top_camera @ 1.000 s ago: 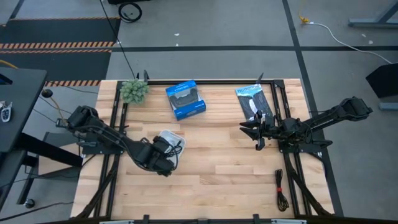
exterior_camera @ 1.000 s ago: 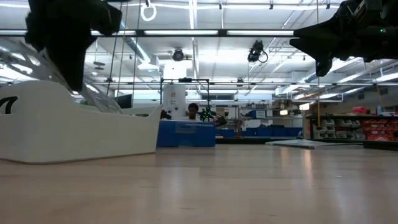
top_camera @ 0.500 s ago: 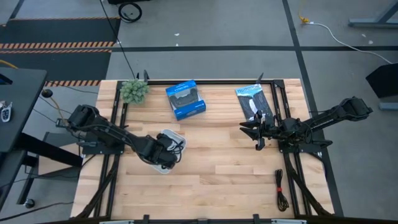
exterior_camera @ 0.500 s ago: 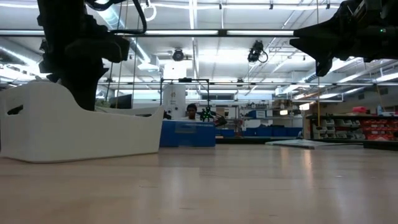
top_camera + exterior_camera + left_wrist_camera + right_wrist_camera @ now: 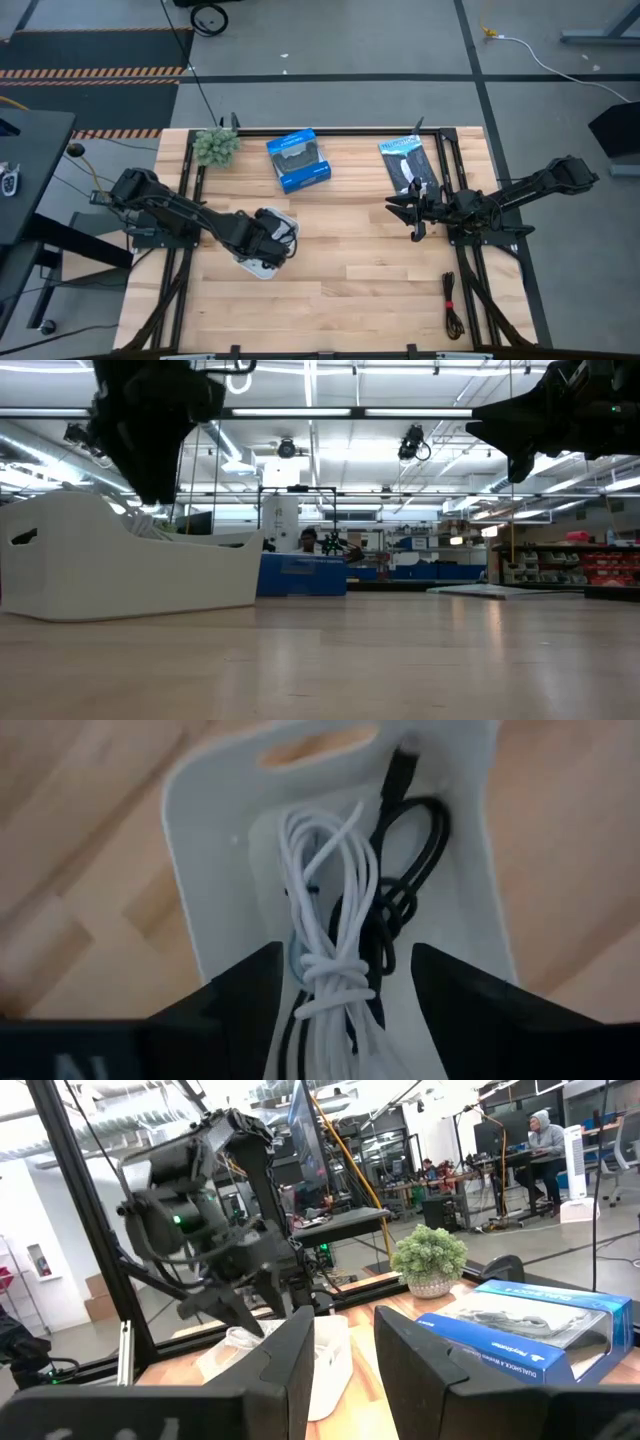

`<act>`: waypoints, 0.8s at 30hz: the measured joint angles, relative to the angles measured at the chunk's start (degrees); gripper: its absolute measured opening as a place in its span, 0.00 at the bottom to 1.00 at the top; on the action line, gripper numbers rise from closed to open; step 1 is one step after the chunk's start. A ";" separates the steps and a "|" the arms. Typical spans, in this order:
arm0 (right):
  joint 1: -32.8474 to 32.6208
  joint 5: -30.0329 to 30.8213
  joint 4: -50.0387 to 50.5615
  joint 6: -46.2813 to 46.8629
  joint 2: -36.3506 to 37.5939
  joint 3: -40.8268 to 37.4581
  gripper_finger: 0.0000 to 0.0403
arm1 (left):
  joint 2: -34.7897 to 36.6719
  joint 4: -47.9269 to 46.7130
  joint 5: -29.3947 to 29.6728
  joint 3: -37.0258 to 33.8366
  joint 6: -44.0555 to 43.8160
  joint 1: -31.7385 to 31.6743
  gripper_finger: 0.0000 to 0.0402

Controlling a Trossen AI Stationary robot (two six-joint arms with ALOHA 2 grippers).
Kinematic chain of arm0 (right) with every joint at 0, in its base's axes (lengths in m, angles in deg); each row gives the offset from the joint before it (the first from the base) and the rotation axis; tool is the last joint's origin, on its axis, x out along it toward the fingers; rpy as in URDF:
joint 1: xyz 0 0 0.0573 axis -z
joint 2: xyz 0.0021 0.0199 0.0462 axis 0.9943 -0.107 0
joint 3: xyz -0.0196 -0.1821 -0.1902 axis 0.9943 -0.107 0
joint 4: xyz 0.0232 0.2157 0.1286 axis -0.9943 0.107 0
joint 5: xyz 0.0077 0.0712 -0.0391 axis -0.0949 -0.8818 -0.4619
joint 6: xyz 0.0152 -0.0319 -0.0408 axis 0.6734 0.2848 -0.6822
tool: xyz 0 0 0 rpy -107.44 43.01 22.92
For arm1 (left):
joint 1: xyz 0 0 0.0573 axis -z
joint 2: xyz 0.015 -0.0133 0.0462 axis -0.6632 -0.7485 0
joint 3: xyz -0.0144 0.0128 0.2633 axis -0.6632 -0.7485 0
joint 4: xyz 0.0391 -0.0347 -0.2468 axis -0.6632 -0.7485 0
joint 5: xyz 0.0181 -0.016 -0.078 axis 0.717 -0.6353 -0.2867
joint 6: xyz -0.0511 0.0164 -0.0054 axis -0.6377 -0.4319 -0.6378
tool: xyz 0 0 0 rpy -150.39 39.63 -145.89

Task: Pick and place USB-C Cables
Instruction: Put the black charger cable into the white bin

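Note:
A white cable bundle [image 5: 335, 910] and a black cable [image 5: 405, 870] lie in a white tray [image 5: 262, 266], with a sliver of grey-blue [image 5: 296, 965] beside them. My left gripper [image 5: 345, 1010] hangs open just above the tray [image 5: 130, 565], its fingers on either side of the white bundle's knotted end. The black cable with a red tie [image 5: 452, 305] lies flat on the table near the right near corner. My right gripper [image 5: 410, 215] hovers open and empty above the table's right half. My left gripper points down into the tray, its open fingers [image 5: 245, 990] standing either side of the white bundle's knotted end [image 5: 335, 975]. I cannot tell whether a finger touches the cable. The bundle lies on the tray floor.
A blue box [image 5: 298, 160], a flat black packet with white print [image 5: 408, 165] and a small potted plant [image 5: 215, 145] sit along the far edge. Black frame rails [image 5: 185, 260] run down both sides. Bare wood lies between the arms. A person [image 5: 310, 538] sits far behind.
My left gripper has moved from the tray's near side toward the far edge, over the tray. It dipped into the tray and has since risen a little. In the low view the tray has shifted slightly toward the right.

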 joint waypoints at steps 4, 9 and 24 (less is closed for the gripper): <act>0.00 0.01 0.00 0.00 0.00 0.02 0.28 | 0.04 -0.27 2.12 2.44 1.93 0.02 0.55; 0.00 0.01 0.00 0.00 0.00 0.00 0.28 | 0.07 0.67 2.14 2.50 3.45 0.02 0.50; 0.00 -0.01 0.00 0.00 0.00 0.00 0.28 | 0.07 49.26 4.36 2.48 54.67 -0.37 0.43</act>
